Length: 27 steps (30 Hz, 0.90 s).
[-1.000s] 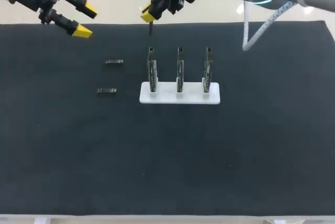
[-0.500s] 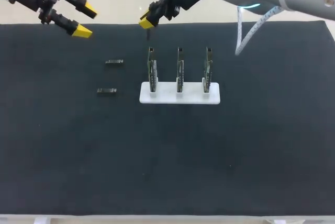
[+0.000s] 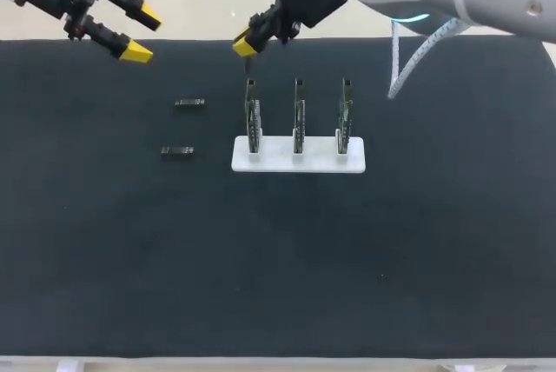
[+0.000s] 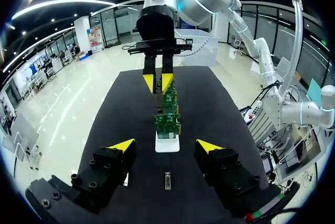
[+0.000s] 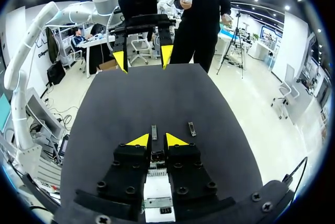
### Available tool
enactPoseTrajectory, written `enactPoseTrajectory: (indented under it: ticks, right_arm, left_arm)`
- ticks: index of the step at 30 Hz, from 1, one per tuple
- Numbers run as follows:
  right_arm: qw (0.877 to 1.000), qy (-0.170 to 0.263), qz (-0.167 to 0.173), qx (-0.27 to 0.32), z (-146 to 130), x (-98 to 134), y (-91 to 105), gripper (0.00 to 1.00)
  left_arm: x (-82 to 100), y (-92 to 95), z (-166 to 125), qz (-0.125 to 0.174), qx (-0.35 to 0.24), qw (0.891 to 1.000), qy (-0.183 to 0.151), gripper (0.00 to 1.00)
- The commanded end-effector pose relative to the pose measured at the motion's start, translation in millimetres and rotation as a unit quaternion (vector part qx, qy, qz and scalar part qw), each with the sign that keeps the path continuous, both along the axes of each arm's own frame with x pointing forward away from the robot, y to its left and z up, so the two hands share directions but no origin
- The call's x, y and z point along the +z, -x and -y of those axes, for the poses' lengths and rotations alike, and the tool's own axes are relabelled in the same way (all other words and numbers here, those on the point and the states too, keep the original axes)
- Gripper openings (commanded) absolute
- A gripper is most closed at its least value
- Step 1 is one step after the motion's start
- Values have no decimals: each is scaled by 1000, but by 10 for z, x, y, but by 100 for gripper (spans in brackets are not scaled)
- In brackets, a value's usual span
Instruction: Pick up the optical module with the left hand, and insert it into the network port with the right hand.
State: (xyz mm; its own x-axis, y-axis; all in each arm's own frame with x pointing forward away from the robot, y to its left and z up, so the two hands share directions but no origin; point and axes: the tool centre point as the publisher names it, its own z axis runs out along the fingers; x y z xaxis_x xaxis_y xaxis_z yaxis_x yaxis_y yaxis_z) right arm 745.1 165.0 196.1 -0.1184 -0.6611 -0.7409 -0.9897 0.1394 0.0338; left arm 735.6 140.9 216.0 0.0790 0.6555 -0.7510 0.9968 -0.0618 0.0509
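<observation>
My right gripper (image 3: 246, 43) hangs just behind and above the leftmost of three upright green boards (image 3: 252, 116) on a white stand (image 3: 298, 160). It is shut on a thin dark optical module (image 5: 157, 155), which shows between its yellow tips in the right wrist view, over the board (image 5: 156, 201). Two more modules lie flat on the black mat, one (image 3: 189, 102) behind the other (image 3: 177, 151), left of the stand. My left gripper (image 3: 142, 35) is open and holds nothing, high over the mat's far left. One loose module (image 4: 167, 180) lies under my left gripper (image 4: 165, 145).
The black mat (image 3: 278, 268) covers the whole table. The stand with its boards (image 4: 166, 121) sits to the right of my left gripper, and the right gripper (image 4: 158, 81) hangs above its left end.
The right gripper has come down a little and closer to the leftmost board, still holding the module, and its arm has swung. The left arm has stayed still.
</observation>
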Motion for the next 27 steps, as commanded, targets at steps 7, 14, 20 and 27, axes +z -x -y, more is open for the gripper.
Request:
enactPoseTrajectory:
  ticks: [7, 14, 20, 27]
  right_arm:
    - [1000, -4, 1, 3, 19, 3, -7, 0]
    - [1000, -5, 1, 5, 33, -35, -39, 0]
    - [1000, -6, 4, 12, 15, -18, -46, 0]
    - [1000, -5, 3, 11, 11, 2, -47, 0]
  left_arm:
    - [3, -8, 3, -1, 0, 1000, -2, 100]
    - [3, -8, 3, -1, 0, 1000, -2, 100]
    - [3, -8, 3, -1, 0, 1000, -2, 100]
    - [3, -8, 3, -1, 0, 1000, -2, 100]
